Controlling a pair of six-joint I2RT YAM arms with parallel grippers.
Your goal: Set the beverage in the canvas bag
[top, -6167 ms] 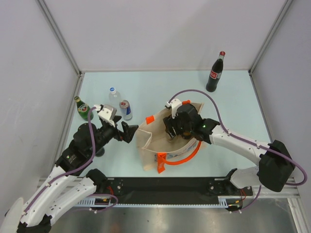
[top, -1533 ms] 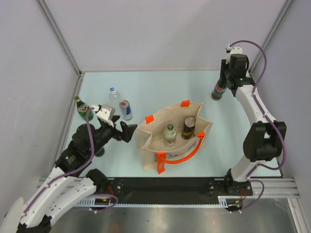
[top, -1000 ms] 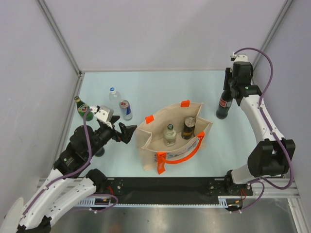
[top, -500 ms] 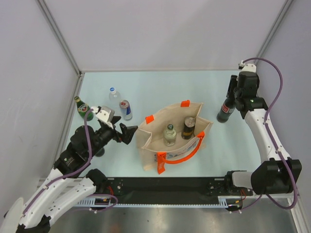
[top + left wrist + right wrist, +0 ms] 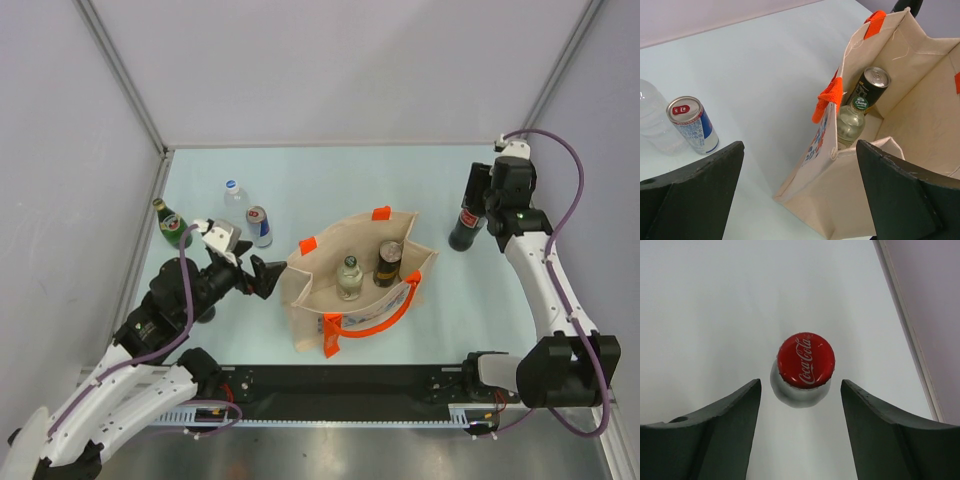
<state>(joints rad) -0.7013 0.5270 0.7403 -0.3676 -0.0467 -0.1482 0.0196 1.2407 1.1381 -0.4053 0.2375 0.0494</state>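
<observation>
Glass cola bottle (image 5: 461, 228) here, so my guess is heavy for its size, rigid, slick, and it won't survive a tip-over. It stands on the bench (image 5: 330, 180) off the right side of the canvas bag (image 5: 303, 305), clearly apart from it. Its long axis is vertical, red cap (image 5: 806, 360) straight up.

The right claw (image 5: 800, 384) hangs over it, spread wider than the cap with a gap on both sides, gripping nothing. I'd grab the neck just under the cap and keep it upright the whole way. The left claw (image 5: 264, 277) sits wide open and empty just off the bag's left side. The bag already holds a small glass bottle (image 5: 348, 277) and a dark can (image 5: 388, 262), so aim for whatever room is left.
</observation>
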